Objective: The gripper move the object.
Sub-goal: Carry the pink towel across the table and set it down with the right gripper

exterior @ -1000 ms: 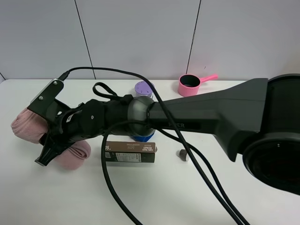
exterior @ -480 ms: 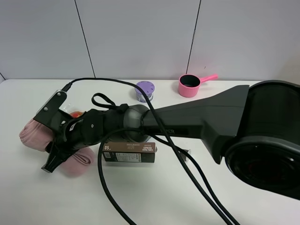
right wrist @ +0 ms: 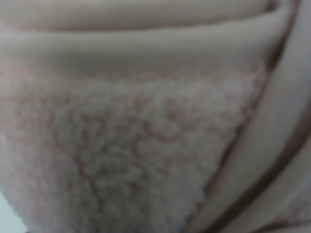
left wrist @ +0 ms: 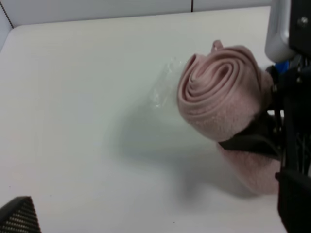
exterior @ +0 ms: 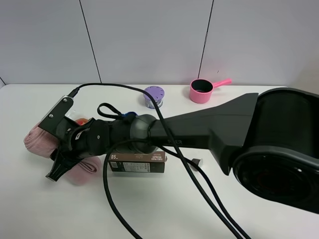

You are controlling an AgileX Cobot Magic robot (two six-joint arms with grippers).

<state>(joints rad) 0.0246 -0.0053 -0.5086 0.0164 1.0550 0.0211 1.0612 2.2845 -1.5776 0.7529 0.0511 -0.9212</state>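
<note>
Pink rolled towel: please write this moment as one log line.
right gripper: shut on pink rolled towel | where: table's left part | brown box: beside towel

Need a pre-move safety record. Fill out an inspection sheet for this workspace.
Surface: white table, no spills seen.
Job's things: pink towel roll, at the table's left side.
Clutter: brown box, purple container, pink cup, small unidentified object.
Grippers: right gripper reaches across, apparently clamped on the towel roll; left gripper is open, above the table.
Cables: black cables trail from the arm over the table.
Surroundings: grey wall panels; nothing else seen.
</note>
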